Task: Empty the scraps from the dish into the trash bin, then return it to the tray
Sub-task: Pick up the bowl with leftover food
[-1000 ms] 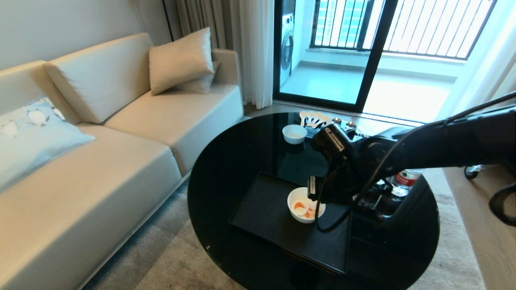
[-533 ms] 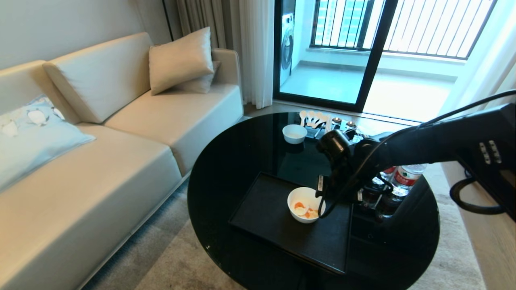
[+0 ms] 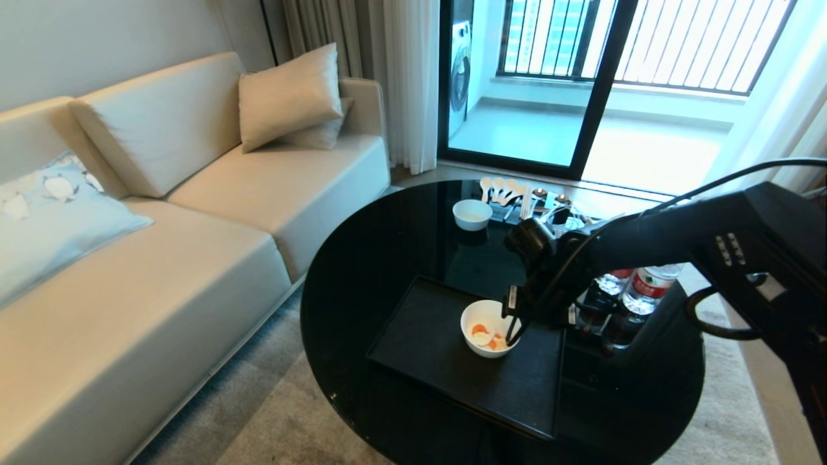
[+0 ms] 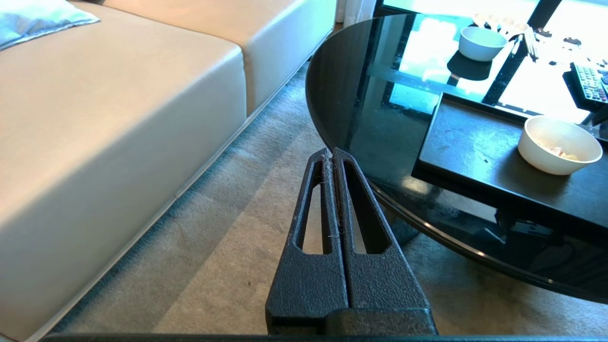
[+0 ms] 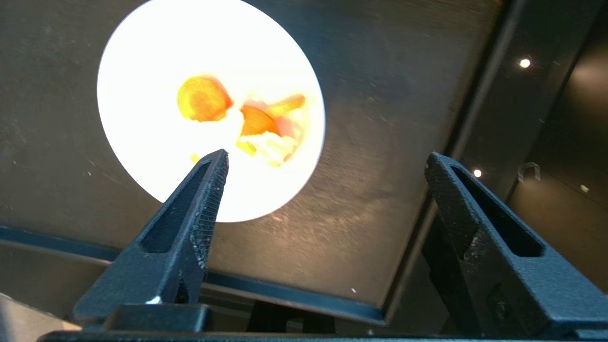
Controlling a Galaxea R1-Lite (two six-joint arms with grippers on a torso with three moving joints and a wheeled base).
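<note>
Pale sofa [image 3: 161, 213] cushions and a balcony door fill the background from my head camera, with a round glossy black table [image 3: 362, 271] in front of me. On it lies the black tray [image 3: 426, 342], and the white bowl [image 3: 481, 349] stands on the tray near its right-hand end, holding the scraps [image 3: 488, 337], a few orange slices and pale bits. My right arm reaches in from the right, and the right gripper [image 3: 513, 329] hangs at the bowl's right rim, pointing down. Farther back on the table I note a smaller white bowl [image 3: 472, 214], a row of white spoons [image 3: 501, 190] and, to the right, water bottles [image 3: 636, 290]. I see no bin from this camera. From my left wrist camera, the left gripper [image 4: 332, 156] hangs over the grey carpet [image 4: 228, 266] beside the table edge, its jaws pressed together with nothing between them; the tray and bowl lie well apart from it. From my right wrist camera I look straight down: the bowl sits on the tray, food in its middle. The right gripper's jaws stand wide apart and empty; one fingertip [image 5: 216, 166] lies over the bowl's inside near the rim, the other over the tray's raised edge. I cannot tell whether either finger touches the bowl.
</note>
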